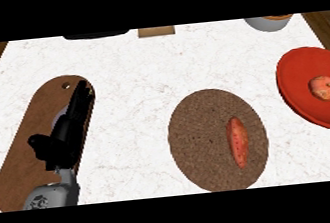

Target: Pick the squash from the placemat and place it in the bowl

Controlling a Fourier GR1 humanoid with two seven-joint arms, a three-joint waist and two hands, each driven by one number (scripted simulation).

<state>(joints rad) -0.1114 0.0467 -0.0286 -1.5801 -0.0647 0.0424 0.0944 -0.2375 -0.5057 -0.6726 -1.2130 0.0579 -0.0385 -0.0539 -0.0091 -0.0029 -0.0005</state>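
A long, narrow orange squash [238, 141] lies on the round brown woven placemat [199, 130] in the middle of the counter. To its right sits a red bowl [298, 75], partly cut off by the view's edge, with a round orange vegetable [324, 88] inside it. My left hand [59, 138] rests open at the lower left, fingers straight and pointing away, over a brown wooden board [24, 162]. It is well left of the placemat and holds nothing. My right hand does not show.
Along the far edge stand a black object [98, 34], a tan block [157, 31] and a grey cup [267, 23]. White marble counter [134, 71] lies between board and placemat. Dark wood borders the counter at both upper corners.
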